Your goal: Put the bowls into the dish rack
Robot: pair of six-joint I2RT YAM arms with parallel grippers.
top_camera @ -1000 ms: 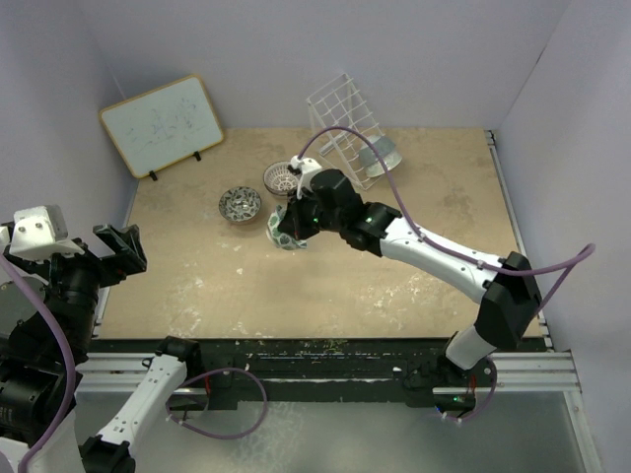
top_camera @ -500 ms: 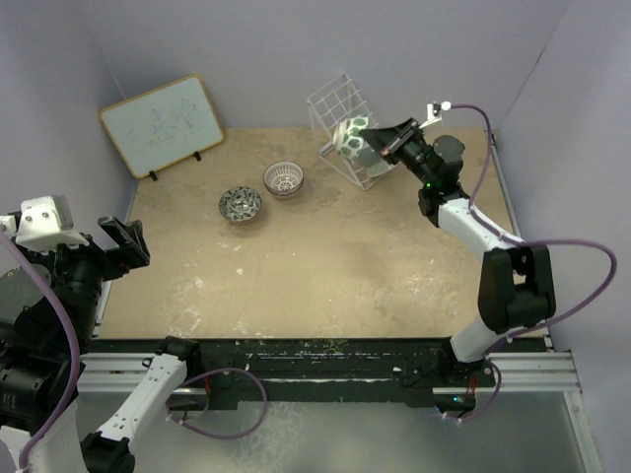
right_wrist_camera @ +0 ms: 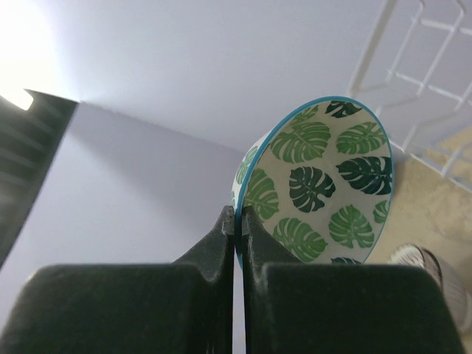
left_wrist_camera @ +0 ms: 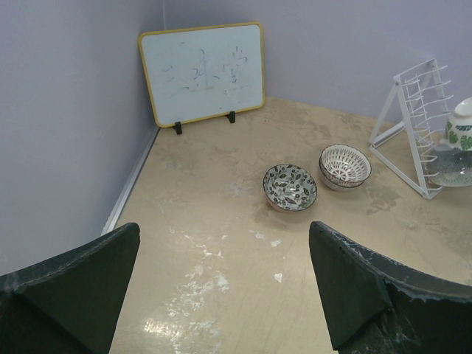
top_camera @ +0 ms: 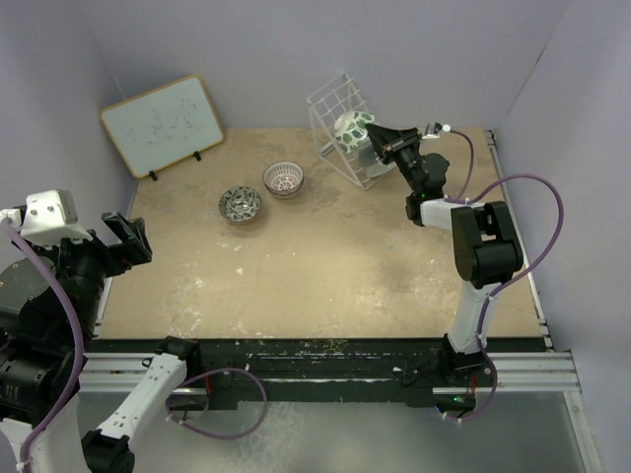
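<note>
My right gripper (right_wrist_camera: 237, 221) is shut on the blue rim of the green leafy bowl (right_wrist_camera: 324, 184), which it holds on edge in the air. Seen from above, this gripper (top_camera: 375, 135) has the bowl (top_camera: 351, 128) up against the top wires of the white dish rack (top_camera: 333, 103). A pale bowl (left_wrist_camera: 451, 167) leans in the rack's base (left_wrist_camera: 413, 110). A dark speckled bowl (top_camera: 240, 204) and a brown-white lattice bowl (top_camera: 283, 178) sit on the table left of the rack. My left gripper (top_camera: 126, 239) hangs open and empty over the table's left edge.
A wood-framed whiteboard (top_camera: 162, 123) stands at the back left corner. Purple walls close in the back and both sides. The right arm's cable (top_camera: 523, 197) loops beside the rack. In the left wrist view, the two loose bowls (left_wrist_camera: 290, 186) lie ahead of the open fingers (left_wrist_camera: 369, 287).
The right arm has swung from the table's middle to the back right, carrying the leafy bowl up to the rack. The left arm has barely shifted.
</note>
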